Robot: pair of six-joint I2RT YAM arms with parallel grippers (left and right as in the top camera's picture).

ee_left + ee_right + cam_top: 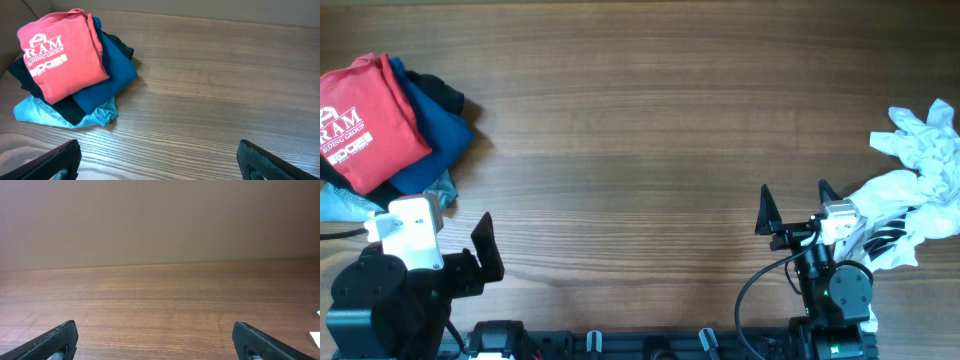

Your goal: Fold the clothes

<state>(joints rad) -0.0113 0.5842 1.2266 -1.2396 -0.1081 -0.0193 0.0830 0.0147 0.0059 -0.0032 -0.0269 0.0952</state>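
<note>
The red shirt [370,125] lies folded, print up, on top of a stack at the upper left of the overhead view, over a blue garment [442,128], a dark one [447,93] and a pale denim piece [345,205]. In my judgement its fold is done and the right arm is still while the left moves slowly. The left gripper [162,167] sits at the lower left, jaws wide and holding nothing, looking across at the stack. The right gripper [797,205] sits at the lower right, equally wide and empty, beside a crumpled white pile [920,190] on the table [640,120]. If folding goes on, the next move likely calls for the right arm to turn toward that pile, pinch a single layer and drag it to the bare middle.
</note>
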